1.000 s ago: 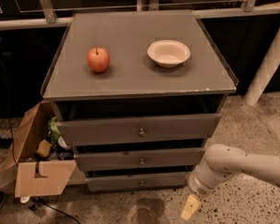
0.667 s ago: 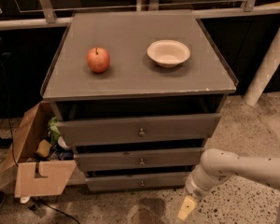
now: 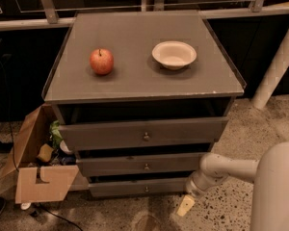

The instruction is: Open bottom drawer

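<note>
Camera view is showing the end effector (image 3: 185,206) hanging low near the floor, just beside the right end of the bottom drawer (image 3: 120,188); whether it is open or closed cannot be told. The bottom drawer, with its small brass knob (image 3: 146,189), is sitting lowest under the table (image 3: 135,81), which is carrying a red apple (image 3: 101,61) and a white bowl (image 3: 174,54).

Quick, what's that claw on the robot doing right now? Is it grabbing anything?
Gripper: low near the floor, to the right of the bottom drawer and off its knob; holding nothing; open or closed cannot be told.
</note>
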`<state>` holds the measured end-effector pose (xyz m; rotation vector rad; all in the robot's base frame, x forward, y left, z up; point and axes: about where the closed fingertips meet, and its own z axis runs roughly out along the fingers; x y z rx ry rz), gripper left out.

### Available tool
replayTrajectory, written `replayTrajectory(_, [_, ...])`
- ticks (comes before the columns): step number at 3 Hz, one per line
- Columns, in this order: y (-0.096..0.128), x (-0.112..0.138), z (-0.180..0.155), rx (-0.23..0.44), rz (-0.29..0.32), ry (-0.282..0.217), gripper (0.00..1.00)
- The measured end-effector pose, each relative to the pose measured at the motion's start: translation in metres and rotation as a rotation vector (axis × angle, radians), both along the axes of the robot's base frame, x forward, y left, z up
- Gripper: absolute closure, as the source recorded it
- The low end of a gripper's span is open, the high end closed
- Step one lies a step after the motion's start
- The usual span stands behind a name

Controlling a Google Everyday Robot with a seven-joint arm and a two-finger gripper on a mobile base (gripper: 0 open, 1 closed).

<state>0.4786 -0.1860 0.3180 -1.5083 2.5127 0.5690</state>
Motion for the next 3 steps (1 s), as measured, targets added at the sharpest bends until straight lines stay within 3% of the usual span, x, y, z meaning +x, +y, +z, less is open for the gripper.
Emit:
replayTrajectory(1, [0.0,0.001,-0.001,0.001,-0.001,-0.001,0.0])
replayTrajectory(2, [0.004,0.003,-0.028,0.018,-0.025,0.009,0.0])
replayTrajectory(3, [-0.002,0.018,-0.059,0.055,-0.103,-0.008,0.0])
